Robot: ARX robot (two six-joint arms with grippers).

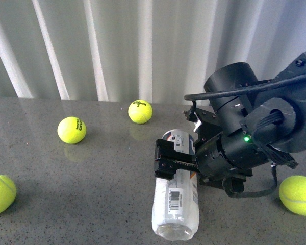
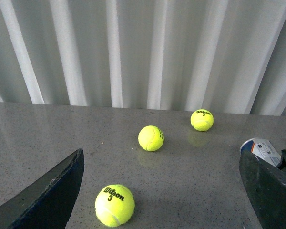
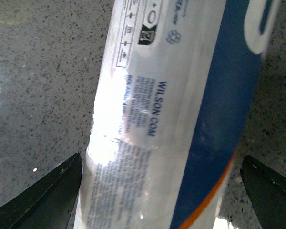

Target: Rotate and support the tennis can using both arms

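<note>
The tennis can (image 1: 176,196) lies on its side on the grey table, its barcode up and one end pointing toward me. My right arm (image 1: 250,132) reaches in from the right. Its right gripper (image 1: 168,162) hangs over the can's far half. In the right wrist view, the right gripper (image 3: 162,160) is open and straddles the tennis can (image 3: 181,95), a finger (image 3: 43,195) on each side and apart from the label. My left gripper (image 2: 162,164) is open over bare table, and one end of the tennis can (image 2: 264,148) peeks past its finger (image 2: 271,191). The left arm is outside the front view.
Loose tennis balls lie around: at the left edge (image 1: 0,194), mid-left (image 1: 71,129), at the back (image 1: 140,111) and at the far right (image 1: 298,194). One ball (image 2: 114,205) lies on the table, seen between the left gripper's fingers. A white curtain (image 1: 117,46) closes off the table's far edge.
</note>
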